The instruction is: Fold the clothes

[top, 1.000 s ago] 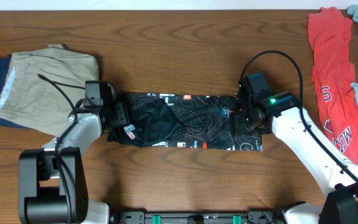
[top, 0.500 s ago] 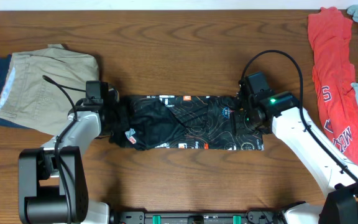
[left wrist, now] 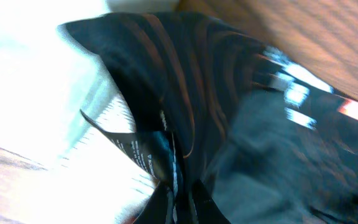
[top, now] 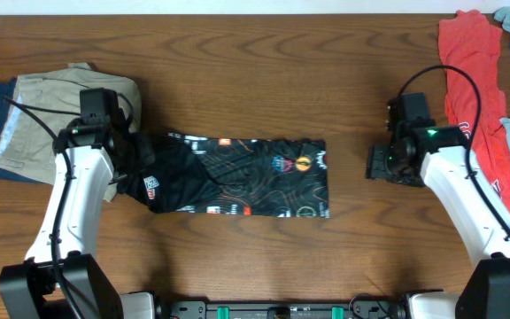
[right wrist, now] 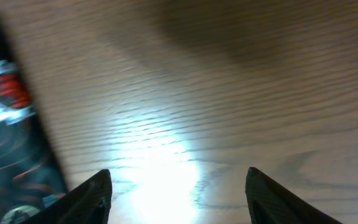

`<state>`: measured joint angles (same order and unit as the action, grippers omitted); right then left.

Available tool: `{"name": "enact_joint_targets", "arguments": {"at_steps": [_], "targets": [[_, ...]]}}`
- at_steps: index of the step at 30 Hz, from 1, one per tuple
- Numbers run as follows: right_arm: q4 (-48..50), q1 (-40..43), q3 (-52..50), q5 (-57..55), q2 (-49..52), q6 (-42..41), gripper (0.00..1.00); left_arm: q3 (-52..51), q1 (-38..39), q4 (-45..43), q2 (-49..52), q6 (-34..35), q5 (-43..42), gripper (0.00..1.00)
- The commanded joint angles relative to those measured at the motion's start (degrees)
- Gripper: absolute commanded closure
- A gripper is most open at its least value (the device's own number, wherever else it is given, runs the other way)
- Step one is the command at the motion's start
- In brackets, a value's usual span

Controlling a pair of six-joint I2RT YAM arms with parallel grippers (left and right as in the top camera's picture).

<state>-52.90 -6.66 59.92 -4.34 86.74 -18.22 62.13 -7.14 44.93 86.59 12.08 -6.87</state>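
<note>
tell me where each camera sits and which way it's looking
overhead: above the table, looking straight down; left arm, right arm, jersey, folded khaki pile.
left wrist: on the left arm, facing bunched jersey; left tool shut on it.
right wrist: on the right arm, facing the table; right tool open, fingers at the bottom.
shared: the jersey shows in all three.

Jersey (top: 246,177) leftward (bunched) – right gripper (top: 376,165) off
</note>
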Motion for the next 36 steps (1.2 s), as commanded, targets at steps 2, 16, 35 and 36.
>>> {"name": "enact_joint_targets", "arguments": {"at_steps": [2, 16, 35, 36], "targets": [[-0.15, 2.51, -0.04, -0.79, 0.31, 1.62, 0.32, 2.32, 4.02, 2.6, -0.2, 0.72, -8.57, 0.94], [-0.76, 2.99, -0.04, 0.22, 0.31, 1.79, 0.3, 2.29, 29.42, -4.63, -0.11, 15.76, -13.73, 0.94], [-2.38, 2.95, -0.04, 1.6, 0.31, 2.01, 0.3, 2.23, 41.48, -19.69, 6.45, 23.87, -13.51, 0.93], [-2.38, 2.95, -0.04, 1.6, 0.31, 2.01, 0.3, 2.25, 41.83, -20.22, 6.99, 23.87, -13.51, 0.94]]}}
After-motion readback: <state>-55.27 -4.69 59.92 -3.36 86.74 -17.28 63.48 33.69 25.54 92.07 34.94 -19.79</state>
